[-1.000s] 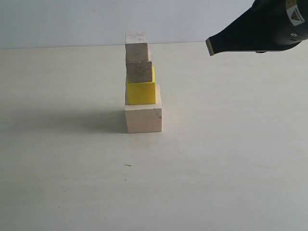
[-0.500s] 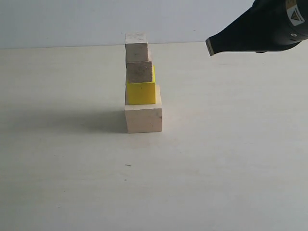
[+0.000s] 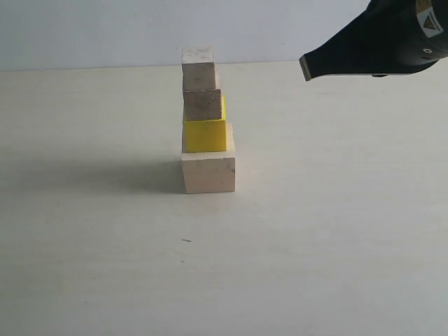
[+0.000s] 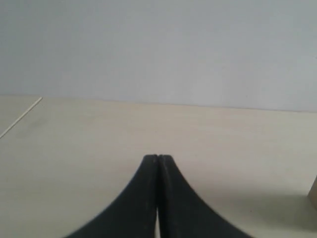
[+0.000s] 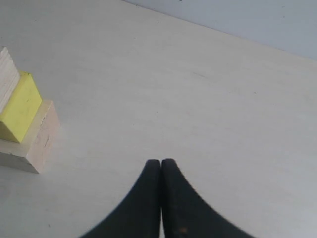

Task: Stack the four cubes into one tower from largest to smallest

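Near the middle of the surface (image 3: 315, 231) stands the tower (image 3: 206, 122), four cubes high: a big pale cube (image 3: 208, 171) at the bottom, a yellow cube (image 3: 204, 134) on it, a grooved cube (image 3: 202, 105) next, and a small cube (image 3: 199, 68) on top. In the exterior view their left faces roughly line up, so each step shows on the right. Bare surface lies open on every side of the tower, back to the wall (image 3: 105, 28). The right arm (image 3: 378, 45) hangs high at the upper right, well apart from the tower, its tip pointing toward the top cube. The right fingers (image 5: 157, 166) are pressed together, holding nothing. The left fingers (image 4: 153, 161) are likewise together, above bare surface.
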